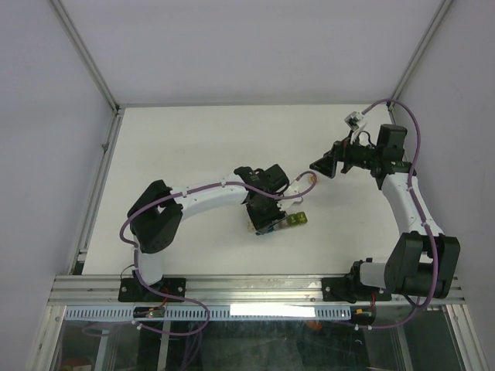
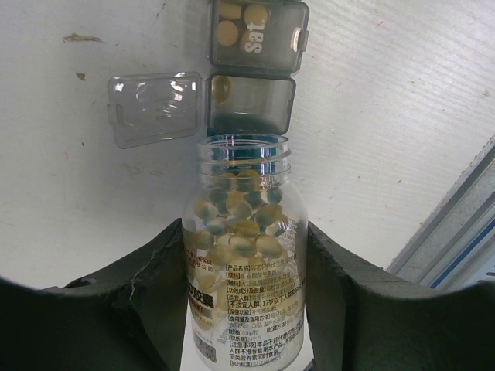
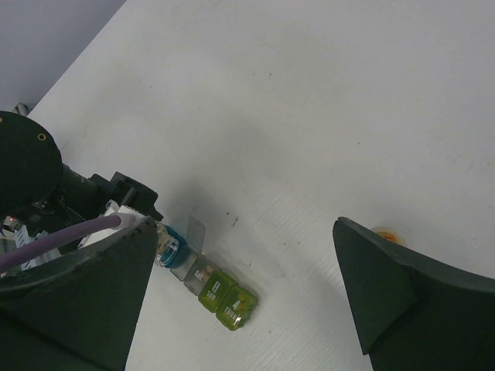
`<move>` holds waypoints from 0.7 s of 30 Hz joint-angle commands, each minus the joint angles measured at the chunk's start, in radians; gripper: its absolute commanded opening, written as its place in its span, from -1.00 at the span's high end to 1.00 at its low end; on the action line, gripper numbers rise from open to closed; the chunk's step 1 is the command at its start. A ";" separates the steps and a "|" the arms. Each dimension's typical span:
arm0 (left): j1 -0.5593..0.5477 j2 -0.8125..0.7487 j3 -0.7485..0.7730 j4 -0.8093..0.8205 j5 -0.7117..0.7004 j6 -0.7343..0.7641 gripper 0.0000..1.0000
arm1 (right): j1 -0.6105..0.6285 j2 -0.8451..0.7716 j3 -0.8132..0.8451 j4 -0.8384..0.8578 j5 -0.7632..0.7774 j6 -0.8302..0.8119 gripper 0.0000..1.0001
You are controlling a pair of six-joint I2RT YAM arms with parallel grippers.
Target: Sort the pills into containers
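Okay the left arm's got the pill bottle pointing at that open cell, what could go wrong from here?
1. The bottle in the left claw holds many pills and its mouth is about as wide as the open cell, so several could pour out at once and miss.
2. Nothing holds the organiser; a nudge from the bottle could shift it.

In the top view the light is bright and even, coming from above. The table looks almost white and the arms give only soft, small shadows. The left wrist view is dimmer and greyish; the bottle has small glare spots at its rim, and the left hand's fingers are a little blurred. In the right wrist view we see the right hand's fingers nearly black, without detail, and a faint shadow near the containers.
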 commanded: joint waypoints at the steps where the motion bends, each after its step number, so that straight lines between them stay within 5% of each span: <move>1: 0.026 -0.019 0.017 0.020 -0.012 0.003 1.00 | -0.011 -0.013 0.047 0.020 -0.003 -0.010 -0.99; 21: -0.031 0.010 0.064 -0.007 -0.034 0.018 1.00 | -0.011 -0.020 0.048 0.022 -0.001 -0.008 -0.99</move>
